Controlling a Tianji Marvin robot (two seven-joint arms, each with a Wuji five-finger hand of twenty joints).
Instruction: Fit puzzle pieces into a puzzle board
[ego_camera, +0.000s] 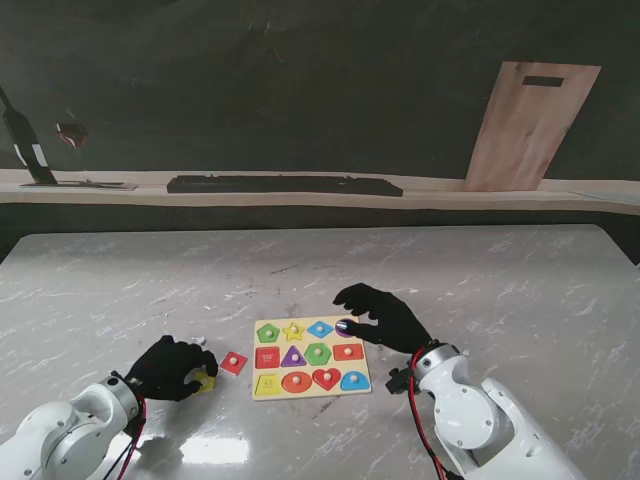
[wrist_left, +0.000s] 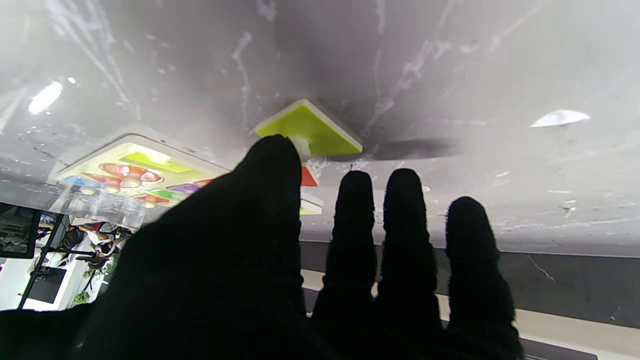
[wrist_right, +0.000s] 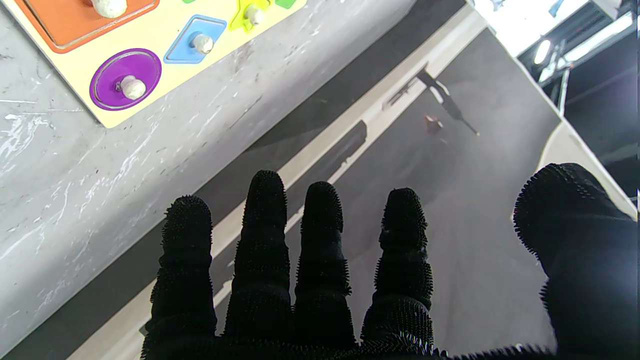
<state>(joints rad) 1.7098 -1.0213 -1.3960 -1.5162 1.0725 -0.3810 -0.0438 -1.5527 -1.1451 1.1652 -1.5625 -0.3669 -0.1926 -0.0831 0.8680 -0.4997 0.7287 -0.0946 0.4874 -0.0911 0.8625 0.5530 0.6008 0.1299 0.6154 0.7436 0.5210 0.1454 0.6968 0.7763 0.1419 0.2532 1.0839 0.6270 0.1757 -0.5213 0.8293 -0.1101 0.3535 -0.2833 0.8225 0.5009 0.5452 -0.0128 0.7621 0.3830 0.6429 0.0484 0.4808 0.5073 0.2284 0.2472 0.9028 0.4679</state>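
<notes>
Grey-white marble surface (ego_camera: 480, 290), glossy, light glare near my left corner; dark wall (ego_camera: 300, 80) behind; pale ledge (ego_camera: 440, 195) runs along the far edge; long black bar (ego_camera: 285, 185) lying on it; wooden board (ego_camera: 530, 125) leaning against wall at right; dark stand (ego_camera: 30, 150) at far left.

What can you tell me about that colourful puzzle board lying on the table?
The puzzle board is a pale yellow, wooden-looking slab lying flat on the grey marble-patterned table, near the robot, between its two arms. Its slots form three rows of four, all but two at the left filled with bright shapes, each with a small pale knob: a green one, a yellow star, a blue diamond and a purple circle in the far row. The right hand hovers over that far right corner, fingers spread. A red piece lies loose just left of it.
</notes>
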